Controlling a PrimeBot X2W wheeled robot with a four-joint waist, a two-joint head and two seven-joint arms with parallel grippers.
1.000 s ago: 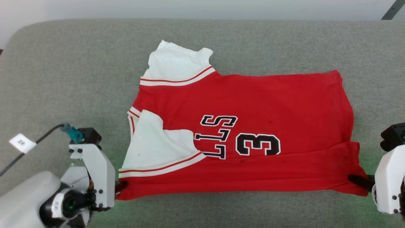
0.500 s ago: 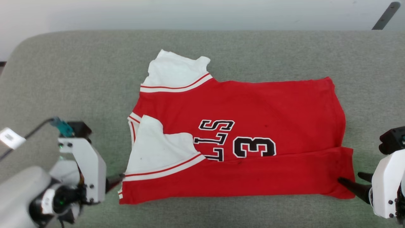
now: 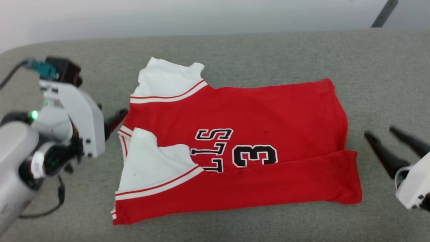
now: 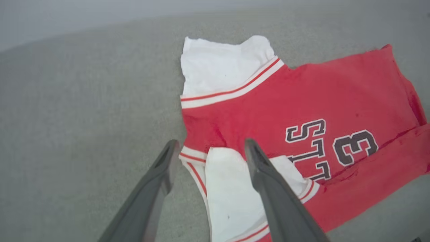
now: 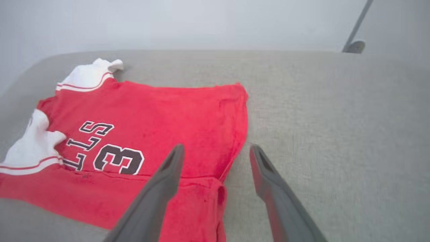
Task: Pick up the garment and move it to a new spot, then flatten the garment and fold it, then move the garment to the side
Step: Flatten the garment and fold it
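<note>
- The garment [image 3: 262, 114], a red jersey with white sleeves and a black "3" [image 3: 255, 155], lay spread across the middle of the desk [image 3: 268, 50]. Its collar end was toward my left and its hem toward my right.
- The near long edge [image 3: 268, 188] was already turned up over the body, and the near sleeve [image 3: 147, 164] was tucked in on top. I judged the far side was next to be folded.
- My left end effector [image 4: 211, 143] was spread wide and carried nothing, hovering at the collar end, just beside the shoulder.
- My right end effector [image 3: 380, 131] was also spread and empty, near the hem but clear of the cloth.
- To do it well, I would take the far sleeve [image 3: 164, 80] and the far hem corner [image 3: 327, 82] at the same moment, pinching both layers.
- I would then lift both ends low and evenly and keep the edge taut between them. That should let it land parallel to the first fold without dragging that fold open.
- The loose sleeve looked likely to flop out, so I would watch it.
- The desk top was grey, felt-like and rounded at the corners.
- A pale wall [image 3: 201, 13] stood behind the desk, and a dark slanted bar [image 3: 384, 13] showed at the far right.
</note>
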